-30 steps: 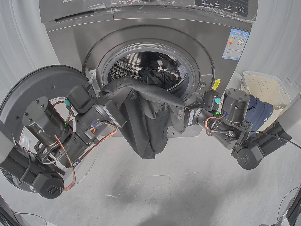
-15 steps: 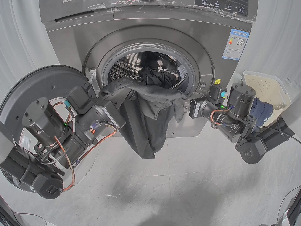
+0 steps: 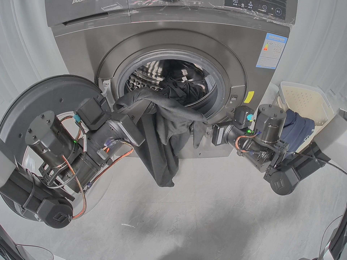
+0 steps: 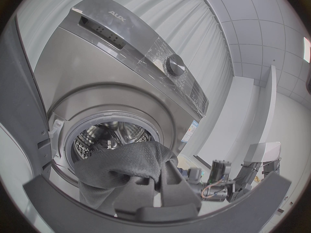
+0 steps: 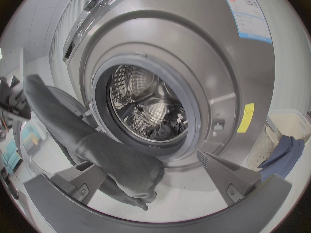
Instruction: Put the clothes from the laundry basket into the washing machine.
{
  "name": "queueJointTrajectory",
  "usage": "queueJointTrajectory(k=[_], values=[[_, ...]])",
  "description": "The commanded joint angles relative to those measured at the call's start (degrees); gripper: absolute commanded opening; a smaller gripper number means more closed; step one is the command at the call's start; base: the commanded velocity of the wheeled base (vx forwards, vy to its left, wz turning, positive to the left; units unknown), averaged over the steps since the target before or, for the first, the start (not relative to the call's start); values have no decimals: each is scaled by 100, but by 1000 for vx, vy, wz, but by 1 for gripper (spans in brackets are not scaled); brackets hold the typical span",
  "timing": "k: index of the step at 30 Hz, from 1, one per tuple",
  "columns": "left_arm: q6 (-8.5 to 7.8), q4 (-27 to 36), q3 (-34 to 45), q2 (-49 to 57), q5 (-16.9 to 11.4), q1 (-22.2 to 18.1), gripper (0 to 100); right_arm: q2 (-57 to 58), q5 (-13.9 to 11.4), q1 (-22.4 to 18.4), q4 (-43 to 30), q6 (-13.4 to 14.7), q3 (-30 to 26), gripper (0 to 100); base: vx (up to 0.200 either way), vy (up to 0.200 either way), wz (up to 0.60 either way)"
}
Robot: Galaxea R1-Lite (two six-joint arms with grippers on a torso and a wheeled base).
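Observation:
A black garment [image 3: 166, 141] hangs in front of the washing machine's open drum [image 3: 144, 76], its top edge held clear of the door rim. My left gripper [image 3: 144, 107] is shut on its upper left part; the left wrist view shows the cloth [image 4: 129, 159] bunched between the fingers [image 4: 175, 182]. My right gripper [image 3: 203, 130] stands open at the garment's right edge, where the cloth [image 5: 107, 156] lies over one finger [image 5: 81, 180]. Dark clothes [image 3: 184, 89] lie inside the drum. A navy garment [image 3: 298, 129] hangs over the cream laundry basket [image 3: 307, 98] at the right.
The round machine door [image 3: 47, 94] stands swung open at the left, behind my left arm. Grey floor lies bare below the hanging cloth. White curtains close off both sides.
My right gripper drew back to the right, then came back to the cloth. The right end dropped and the garment hangs narrower.

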State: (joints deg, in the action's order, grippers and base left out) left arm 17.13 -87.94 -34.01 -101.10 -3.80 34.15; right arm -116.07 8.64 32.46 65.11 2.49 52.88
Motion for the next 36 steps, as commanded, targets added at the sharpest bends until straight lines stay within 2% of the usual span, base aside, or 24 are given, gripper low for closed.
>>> queueJointTrajectory(k=[1,14,20,24,27,32,36], values=[[-8,-4,-27,46,2,-4,0,-294,6,67,72,-3,-217,100,0,0,0],[-8,-4,-53,73,2,-4,0,-540,6,199,81,24,-270,100,0,0,0],[-16,-4,-44,64,2,-4,0,-522,-12,260,283,15,-489,100,0,0,0],[-16,-12,-35,37,2,-4,0,-417,-21,427,309,-11,-560,100,0,0,0],[-16,-12,-35,29,2,-4,0,-162,-135,612,301,-20,-727,100,0,0,0],[-16,-12,-53,-7,20,-4,0,225,-205,972,309,-20,-1219,100,0,0,0],[-25,-12,-44,-33,29,-4,0,339,-205,1148,336,-20,-1219,100,0,0,0]])
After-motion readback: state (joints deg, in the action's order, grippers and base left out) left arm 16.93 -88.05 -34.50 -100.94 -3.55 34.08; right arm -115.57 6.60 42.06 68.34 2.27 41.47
